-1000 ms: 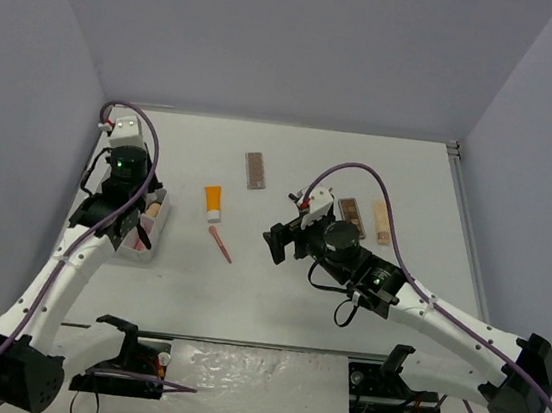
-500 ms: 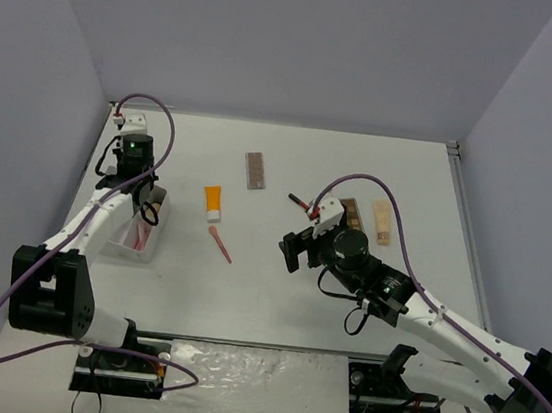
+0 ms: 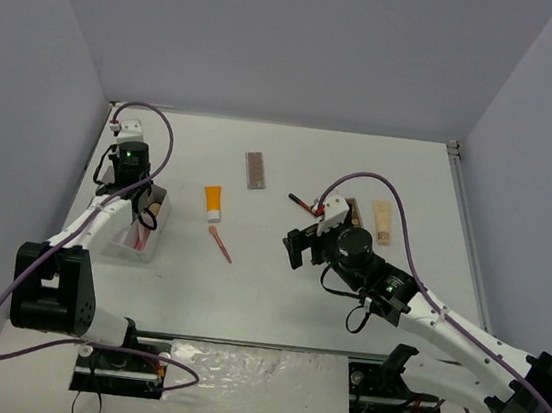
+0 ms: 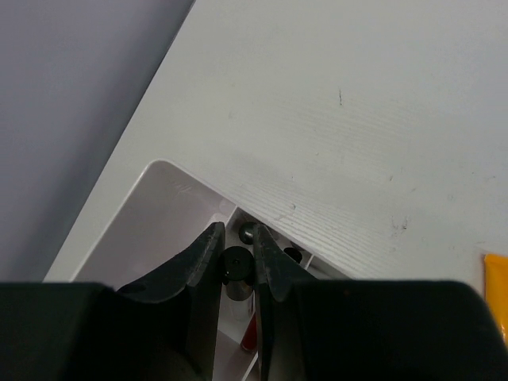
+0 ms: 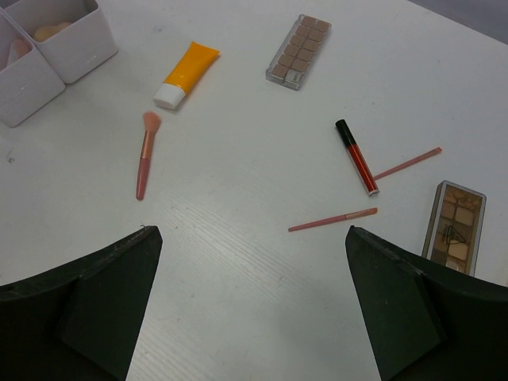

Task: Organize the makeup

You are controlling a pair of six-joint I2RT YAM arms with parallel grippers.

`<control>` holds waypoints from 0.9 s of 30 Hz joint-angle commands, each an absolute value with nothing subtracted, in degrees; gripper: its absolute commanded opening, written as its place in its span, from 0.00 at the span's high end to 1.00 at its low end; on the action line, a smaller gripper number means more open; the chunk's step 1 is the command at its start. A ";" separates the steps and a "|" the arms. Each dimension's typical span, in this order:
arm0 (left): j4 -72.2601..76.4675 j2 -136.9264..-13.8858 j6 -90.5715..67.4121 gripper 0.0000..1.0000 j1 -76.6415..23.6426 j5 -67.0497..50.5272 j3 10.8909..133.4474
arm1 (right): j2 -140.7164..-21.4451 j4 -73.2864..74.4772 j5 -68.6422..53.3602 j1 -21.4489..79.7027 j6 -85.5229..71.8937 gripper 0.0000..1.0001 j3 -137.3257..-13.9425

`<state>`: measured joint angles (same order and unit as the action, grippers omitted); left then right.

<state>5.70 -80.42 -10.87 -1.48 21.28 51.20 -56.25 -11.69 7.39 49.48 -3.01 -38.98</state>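
Note:
In the left wrist view my left gripper [image 4: 236, 252] is shut on a small dark tube [image 4: 236, 267] with a black cap, held upright just over the white box [image 4: 167, 210]. A dark green disc [image 4: 248, 232] and a red stick [image 4: 248, 333] lie in the box below. My right gripper [image 5: 250, 266] hangs open over bare table. Ahead of it lie an orange tube [image 5: 184, 73], a pink brush [image 5: 145, 155], a brown palette [image 5: 298, 51], a red gloss stick [image 5: 357, 157], two thin pink sticks [image 5: 333, 220] and a second palette [image 5: 455, 228].
The white box [image 3: 143, 249] stands at the table's left edge, close to the left wall. A beige tube [image 3: 383, 223] lies at the right, beyond the right arm [image 3: 369, 268]. The right arm's purple cable arches over the second palette [image 3: 358, 213].
The left arm has come down, its wrist now lower above the box. The right gripper has drifted right, uncovering more of the red gloss stick. Both jaws stand as before.

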 commanded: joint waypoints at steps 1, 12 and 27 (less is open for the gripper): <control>10.89 -79.02 -10.54 0.83 -1.23 22.59 52.21 | -57.92 -13.53 10.02 48.77 -2.91 0.02 -40.96; 6.61 -76.97 -13.15 0.48 -1.18 22.74 53.74 | -63.93 -5.80 9.01 44.90 -5.26 0.03 -47.52; -23.12 -58.19 -21.74 0.03 -1.73 -3.21 59.08 | -90.14 3.45 -1.84 31.11 2.33 0.39 -64.93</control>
